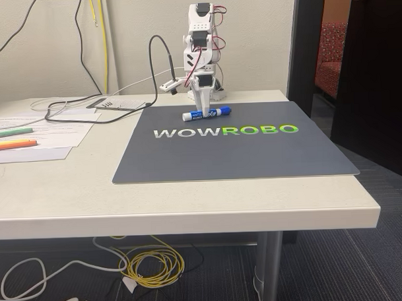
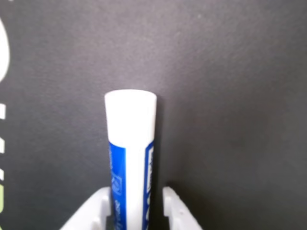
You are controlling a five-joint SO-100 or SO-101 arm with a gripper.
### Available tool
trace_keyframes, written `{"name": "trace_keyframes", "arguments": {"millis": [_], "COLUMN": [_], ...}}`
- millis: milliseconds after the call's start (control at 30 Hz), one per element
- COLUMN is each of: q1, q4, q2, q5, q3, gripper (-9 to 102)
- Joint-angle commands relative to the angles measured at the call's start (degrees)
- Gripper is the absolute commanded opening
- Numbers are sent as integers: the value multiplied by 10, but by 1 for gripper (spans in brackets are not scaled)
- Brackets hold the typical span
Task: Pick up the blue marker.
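Office corner, pale table (image 1: 189, 204) w/ a dark grey WOWROBO mat (image 1: 234, 152): white arm (image 1: 198, 45) folds straight down at the mat's far edge, its gripper (image 1: 202, 113) planted on the blue marker (image 1: 207, 113).

Fixed view: marker lies flat on the mat, long axis running left-right across the frame, blue cap out to the right of the gripper, a stretch poking out to its left. Fingers come down near the middle of the marker, approx. square to the axis.

Wrist view: the two white fingertips (image 2: 91, 211) stand either side of the marker's (image 2: 130, 153) white-and-blue barrel at the bottom of frame; the barrel runs straight away from the camera, white end uppermost, over the grey mat (image 2: 230, 96). Jaws are drawn in close on both sides of the barrel. Whether they're actually pinching or a hair off can't be told from these pics; marker looks to be resting on the mat, not lifted.

Judgement: approach & alignment done, grasp at or near closure, lift not yet made. Next move turns on that square, straddling fit: squeeze firmly, then rise straight up. Risk: if grip sits off-centre, the longer side may droop or swivel in the jaws.

Well off to the gripper's left in the fixed view, by the table's edge: green highlighter (image 1: 12, 132) & orange highlighter (image 1: 12, 145) on papers (image 1: 48, 133), plus cables (image 1: 74, 109). Not involved.
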State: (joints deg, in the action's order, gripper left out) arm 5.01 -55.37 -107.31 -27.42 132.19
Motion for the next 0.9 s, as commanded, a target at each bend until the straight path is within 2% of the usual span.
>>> {"name": "trace_keyframes", "arguments": {"millis": [0, 200, 467, 667, 867], "q1": [-2, -2, 1, 25, 54], "q4": [-2, -2, -11, -89, -188], "q2": [0, 1, -25, -93, -102], "q5": [-5, -7, -8, 16, 63], "q3": [-10, -10, -11, -63, -196], "gripper": [9, 2, 2, 2, 2]}}
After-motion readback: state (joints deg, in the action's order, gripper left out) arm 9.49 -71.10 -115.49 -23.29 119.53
